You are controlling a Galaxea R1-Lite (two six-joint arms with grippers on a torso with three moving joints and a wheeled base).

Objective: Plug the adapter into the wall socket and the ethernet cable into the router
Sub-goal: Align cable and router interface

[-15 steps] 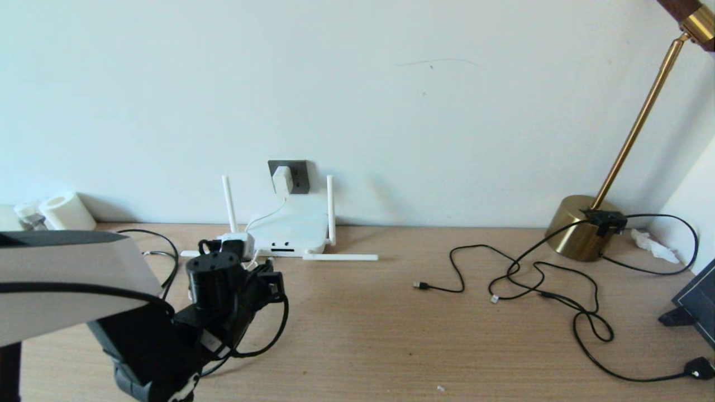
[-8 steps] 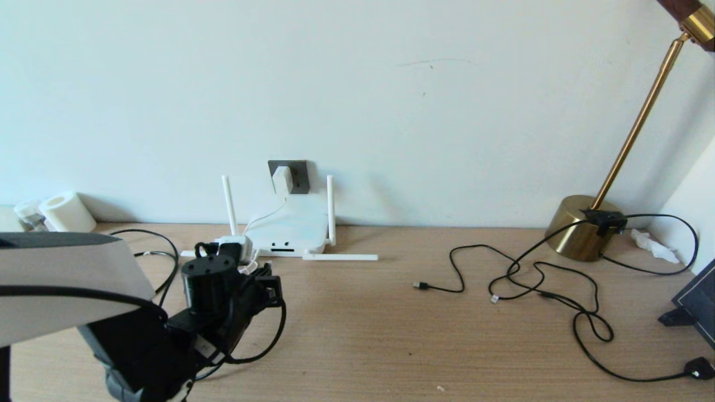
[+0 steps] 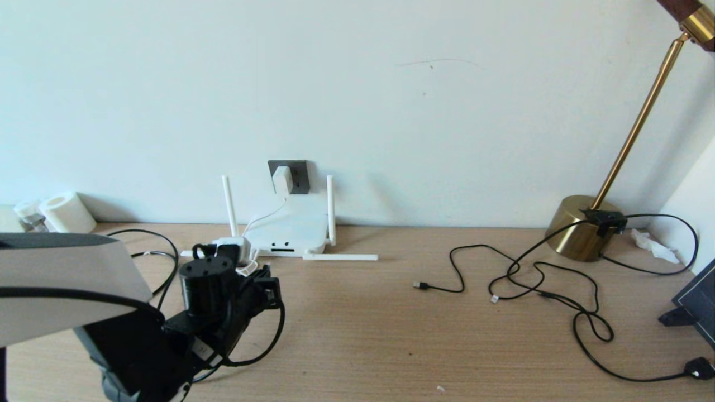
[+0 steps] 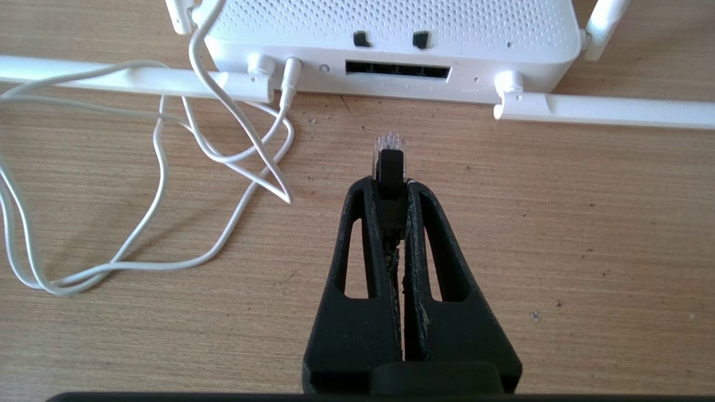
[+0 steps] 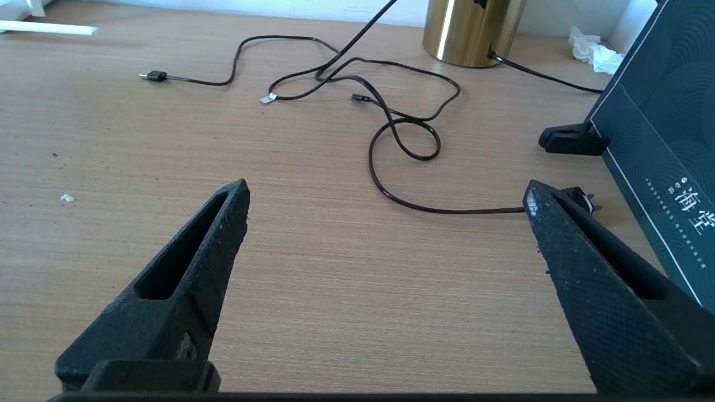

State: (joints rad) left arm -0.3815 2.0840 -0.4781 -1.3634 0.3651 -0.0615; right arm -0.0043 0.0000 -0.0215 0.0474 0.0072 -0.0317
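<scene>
The white router [image 3: 290, 230] lies against the wall, its port slot [image 4: 397, 69] facing my left gripper. Above it, the white adapter [image 3: 282, 178] sits in the dark grey wall socket [image 3: 298, 174], and its thin white cord [image 4: 223, 111] runs down into the router's front. My left gripper [image 4: 390, 187] [image 3: 267, 279] is shut on the ethernet cable plug [image 4: 389, 162]. The plug's clear tip points at the port slot from a short way off, just above the table. My right gripper [image 5: 385, 195] hangs open over bare table, apart from everything.
A brass lamp base [image 3: 581, 226] stands at the back right, with thin black cables [image 3: 536, 279] sprawled in front of it. A dark box [image 5: 659, 128] leans at the far right. A white paper roll [image 3: 64, 212] sits at the back left. Two router antennas [image 4: 603, 107] lie flat on the table.
My left gripper has shifted slightly to the left with the ethernet plug still held. Nothing else has moved.
</scene>
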